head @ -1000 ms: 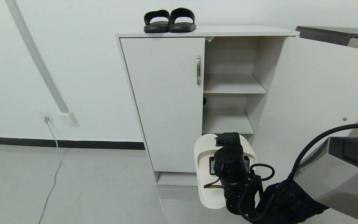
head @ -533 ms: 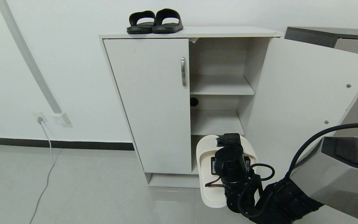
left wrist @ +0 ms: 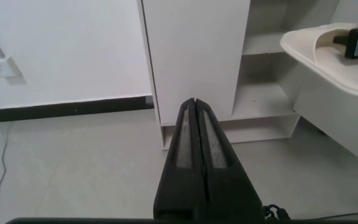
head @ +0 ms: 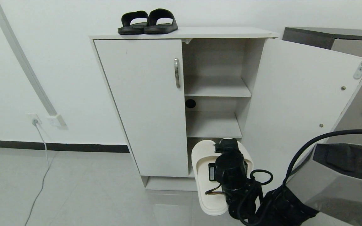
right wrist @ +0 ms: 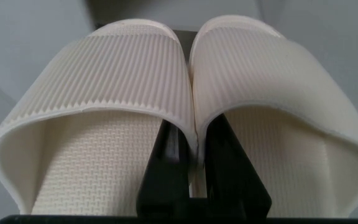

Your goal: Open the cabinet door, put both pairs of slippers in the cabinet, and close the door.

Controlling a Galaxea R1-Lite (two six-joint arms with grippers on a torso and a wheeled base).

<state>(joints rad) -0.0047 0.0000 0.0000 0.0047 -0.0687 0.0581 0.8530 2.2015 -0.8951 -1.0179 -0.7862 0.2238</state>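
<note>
A white cabinet (head: pixel 143 103) has its left door shut and its right door (head: pixel 294 103) swung wide open, showing bare shelves (head: pixel 215 88). A black pair of slippers (head: pixel 148 21) sits on the cabinet top at the left. My right gripper (right wrist: pixel 190 149) is shut on the inner edges of a white pair of slippers (head: pixel 204 175), held side by side well above the floor in front of the open lower compartment. The same white slippers (right wrist: pixel 123 81) hide the fingertips under their straps. My left gripper (left wrist: pixel 195 109) is shut on nothing, well above the floor, left of the white slippers (left wrist: pixel 334 53).
A wall socket with a hanging cable (head: pixel 33 121) is on the left wall. A grey cabinet (head: pixel 350 40) stands right behind the open door. Bare tiled floor (head: pixel 74 194) lies left of the cabinet.
The head camera has moved, so the whole scene slid left. Against the cabinet, the white slippers in my right gripper now stand more squarely before the open compartment.
</note>
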